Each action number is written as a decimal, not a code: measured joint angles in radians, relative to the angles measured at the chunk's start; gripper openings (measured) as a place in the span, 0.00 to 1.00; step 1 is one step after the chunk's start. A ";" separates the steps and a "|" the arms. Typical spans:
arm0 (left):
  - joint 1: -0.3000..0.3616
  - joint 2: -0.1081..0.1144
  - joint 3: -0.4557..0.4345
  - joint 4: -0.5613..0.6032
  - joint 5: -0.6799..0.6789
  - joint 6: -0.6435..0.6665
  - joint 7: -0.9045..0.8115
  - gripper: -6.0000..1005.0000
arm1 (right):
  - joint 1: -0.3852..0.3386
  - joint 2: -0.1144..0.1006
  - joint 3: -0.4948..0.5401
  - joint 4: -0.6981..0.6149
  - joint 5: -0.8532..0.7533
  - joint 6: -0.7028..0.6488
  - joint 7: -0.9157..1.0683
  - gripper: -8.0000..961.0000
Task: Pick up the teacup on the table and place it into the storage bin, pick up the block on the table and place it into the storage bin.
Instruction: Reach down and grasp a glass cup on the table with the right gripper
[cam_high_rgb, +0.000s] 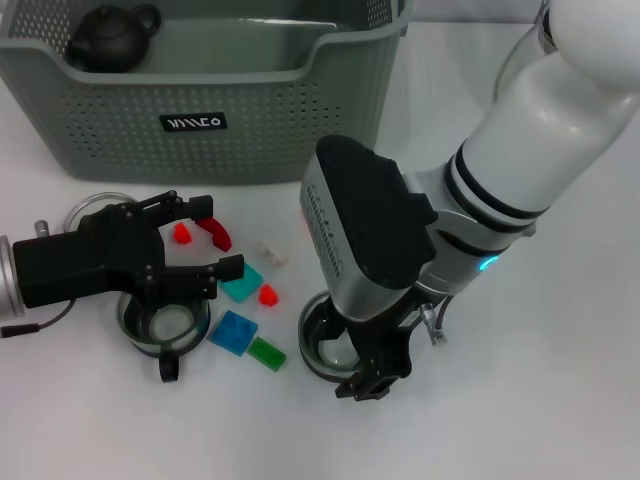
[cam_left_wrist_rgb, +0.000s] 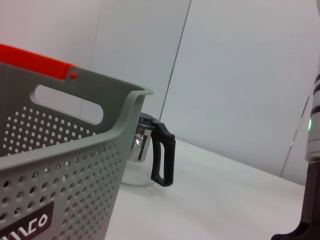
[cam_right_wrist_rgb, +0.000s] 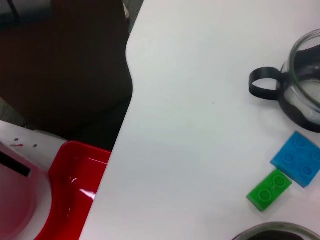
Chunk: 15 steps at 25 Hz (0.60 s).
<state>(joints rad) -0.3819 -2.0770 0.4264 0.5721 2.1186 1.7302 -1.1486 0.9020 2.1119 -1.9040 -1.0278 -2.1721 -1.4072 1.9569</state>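
A: Status on the grippers?

B: Left gripper (cam_high_rgb: 215, 250) sits left of centre in the head view, jaws spread wide, holding nothing. It hangs over a glass cup (cam_high_rgb: 158, 328) and beside the blocks.

A: Right one?

B: Right gripper (cam_high_rgb: 372, 380) is at lower centre, pointing down at the rim of another glass cup (cam_high_rgb: 325, 345). Its jaws stand part open.

A: Blocks?

B: On the table (cam_high_rgb: 520, 400) between the two grippers: blue block (cam_high_rgb: 233, 332), green block (cam_high_rgb: 266, 353), teal block (cam_high_rgb: 241, 283), small red pieces near them. The right wrist view shows blue and green lying side by side, close but apart.

A: Bin?

B: Bin (cam_high_rgb: 250, 110) fills the upper left, label facing the camera. A dark teapot (cam_high_rgb: 110, 38) lies inside at its far left corner. The left wrist view shows a carafe (cam_left_wrist_rgb: 150, 157) behind the bin.
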 joint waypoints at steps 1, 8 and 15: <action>0.000 0.000 0.000 0.000 0.000 0.000 0.001 0.94 | 0.000 0.000 -0.008 0.000 0.001 0.005 0.003 0.68; 0.000 0.000 0.000 -0.003 0.000 -0.008 0.002 0.94 | -0.002 0.002 -0.068 0.002 0.000 0.047 0.017 0.67; 0.000 -0.002 0.000 -0.005 0.001 -0.009 0.007 0.94 | -0.007 0.004 -0.093 0.002 0.001 0.066 0.018 0.65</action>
<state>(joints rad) -0.3819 -2.0790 0.4264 0.5674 2.1196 1.7211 -1.1411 0.8952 2.1154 -1.9967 -1.0260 -2.1710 -1.3408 1.9752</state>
